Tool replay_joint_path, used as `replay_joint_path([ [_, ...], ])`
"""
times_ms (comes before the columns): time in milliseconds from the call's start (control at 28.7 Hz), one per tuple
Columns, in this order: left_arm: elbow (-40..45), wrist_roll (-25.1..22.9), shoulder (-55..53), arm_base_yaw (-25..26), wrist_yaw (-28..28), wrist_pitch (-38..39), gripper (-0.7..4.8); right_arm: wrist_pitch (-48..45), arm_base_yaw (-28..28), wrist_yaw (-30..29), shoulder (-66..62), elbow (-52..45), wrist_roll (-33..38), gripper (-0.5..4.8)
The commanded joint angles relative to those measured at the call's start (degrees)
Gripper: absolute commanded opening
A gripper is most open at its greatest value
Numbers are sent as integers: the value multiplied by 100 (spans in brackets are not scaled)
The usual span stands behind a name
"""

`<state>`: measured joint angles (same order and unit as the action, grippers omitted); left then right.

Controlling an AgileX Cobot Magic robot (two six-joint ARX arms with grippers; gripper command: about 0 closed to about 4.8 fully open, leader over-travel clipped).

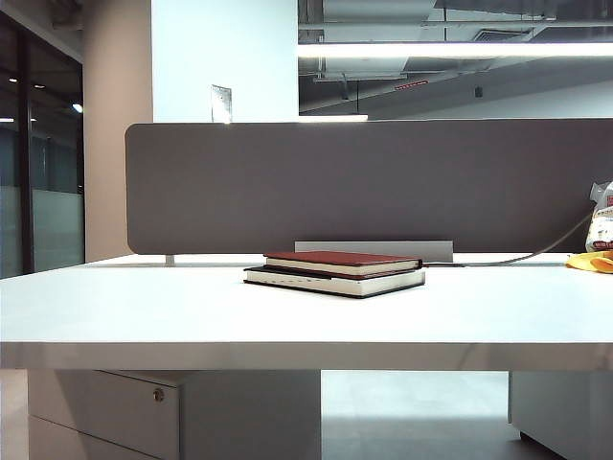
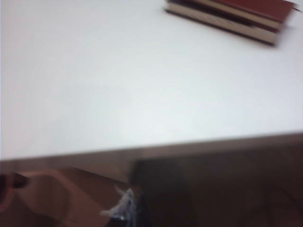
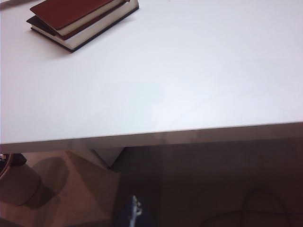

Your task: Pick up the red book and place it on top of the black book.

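The red book [image 1: 340, 260] lies flat on top of the thicker black book [image 1: 335, 282], near the middle of the white table [image 1: 144, 307]. The left wrist view is blurred and shows the red book [image 2: 265, 7] and the black book [image 2: 227, 24] far across the table. In the right wrist view the red book [image 3: 71, 9] rests on the black book [image 3: 94, 34], also far off. Neither arm appears in the exterior view. My left gripper [image 2: 127, 210] is only a dim sliver below the table's front edge. My right gripper [image 3: 135, 213], likewise low and dark, holds nothing.
A grey divider panel [image 1: 364, 182] stands along the table's back edge. A white bag [image 1: 601, 225] and a yellow object [image 1: 592, 261] sit at the far right, with a cable running behind. A drawer cabinet [image 1: 105, 412] stands under the table.
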<state>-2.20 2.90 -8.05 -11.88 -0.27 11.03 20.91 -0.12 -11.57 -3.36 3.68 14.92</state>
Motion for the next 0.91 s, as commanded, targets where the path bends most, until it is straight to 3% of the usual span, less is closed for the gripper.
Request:
replay_joint_path([
  [35,-15,-85,181,4,-614,-162,-2,-39,0,-9,2,-7,-15,-1],
  [209,-15,-310,575,33,-763,-173,-2,-42,0,-9,2,-7,-15,-1],
  [488,-15,-387,671,859,151,-170,-2,-42,0,-11,2,-7,-15,-1],
  [906,96,-485,796,1165,306,-131,-2,-42,0,-9,2,-7,-15,-1],
])
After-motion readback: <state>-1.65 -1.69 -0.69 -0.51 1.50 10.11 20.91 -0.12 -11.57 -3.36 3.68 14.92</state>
